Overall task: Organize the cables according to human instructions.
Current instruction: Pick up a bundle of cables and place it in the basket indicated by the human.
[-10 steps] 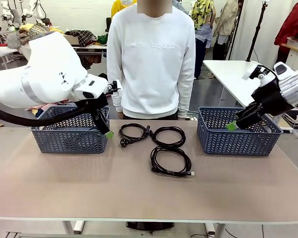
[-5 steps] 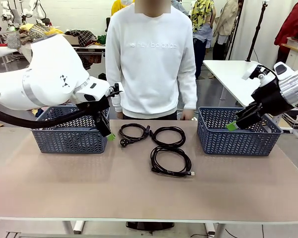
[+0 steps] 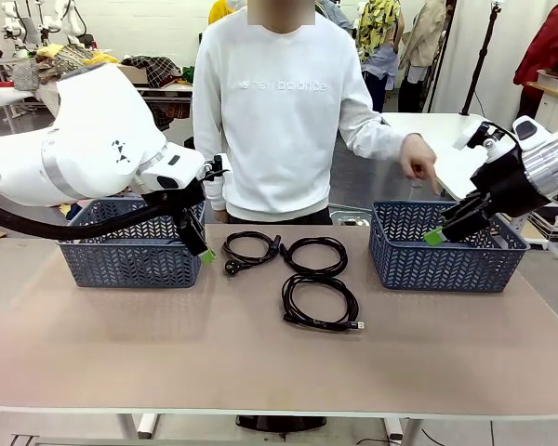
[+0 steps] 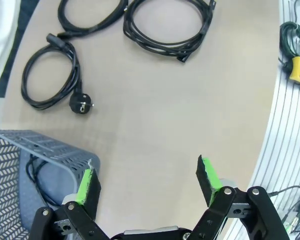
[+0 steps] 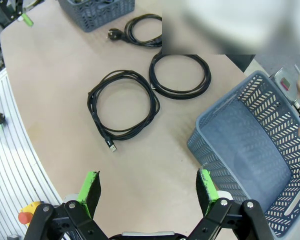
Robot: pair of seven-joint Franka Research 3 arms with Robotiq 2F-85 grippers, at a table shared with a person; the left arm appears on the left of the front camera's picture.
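Note:
Three coiled black cables lie mid-table: one with a round plug [image 3: 249,249] [image 4: 47,82] [image 5: 142,27], one beside it [image 3: 314,255] [image 4: 92,15] [image 5: 180,75], one nearer me [image 3: 319,302] [image 4: 167,25] [image 5: 122,107]. A further cable [image 4: 35,172] lies inside the left basket [image 3: 130,262]. My left gripper [image 3: 205,251] [image 4: 147,180] hangs open at that basket's right corner, holding nothing. My right gripper [image 3: 434,237] [image 5: 147,186] is open and empty over the near left edge of the right basket [image 3: 446,265] [image 5: 210,137], whose floor is bare. The person's hand [image 3: 417,158] points down toward the right basket.
The person in a white sweatshirt [image 3: 279,111] stands at the far edge, behind the cables. Bare tabletop [image 3: 167,353] spreads in front of the baskets. A yellow and red stop button [image 4: 299,67] sits off the table's edge.
The person's arm has swung out from the table edge to above the right basket, finger pointing down. Both arms and all cables have stayed put.

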